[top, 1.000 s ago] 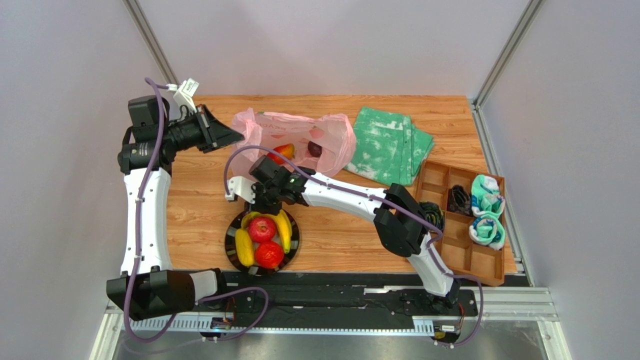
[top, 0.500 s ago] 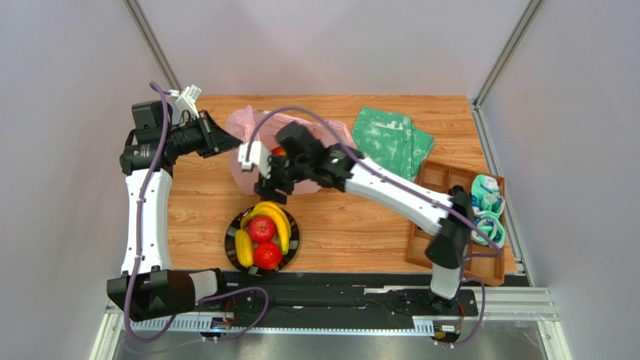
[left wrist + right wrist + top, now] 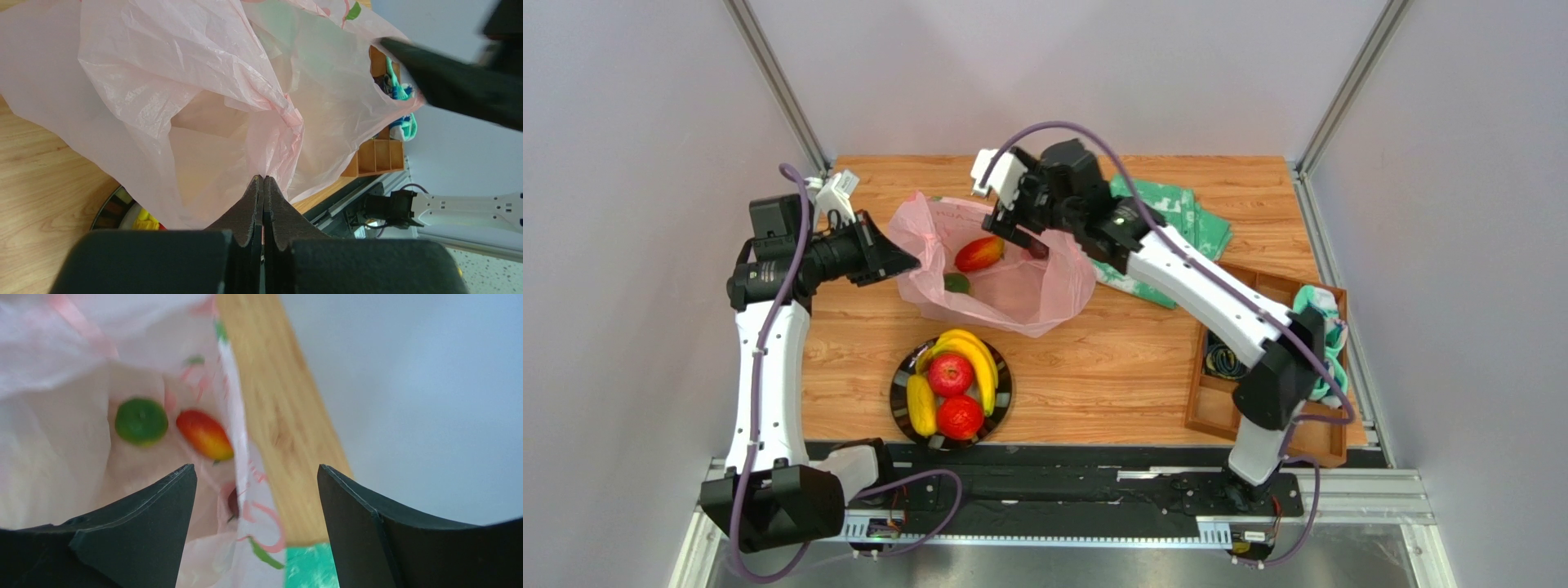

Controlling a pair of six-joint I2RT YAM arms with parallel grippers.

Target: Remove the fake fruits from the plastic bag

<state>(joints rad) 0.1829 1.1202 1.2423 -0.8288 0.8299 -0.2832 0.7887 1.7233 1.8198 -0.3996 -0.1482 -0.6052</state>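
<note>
The left gripper [image 3: 263, 184] was clenched on a fold of the plastic bag [image 3: 1038, 300]. The right gripper [image 3: 255, 473] hung released and empty; just beyond it, a mango [image 3: 204, 435] and green fruit [image 3: 141, 421] lay inside the bag.

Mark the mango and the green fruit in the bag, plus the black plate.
mango [image 3: 978, 254]: top external view, middle of its red-orange skin.
green fruit [image 3: 141, 421]: right wrist view, centre of its round body.
black plate [image 3: 897, 398]: top external view, bare left rim.
</note>
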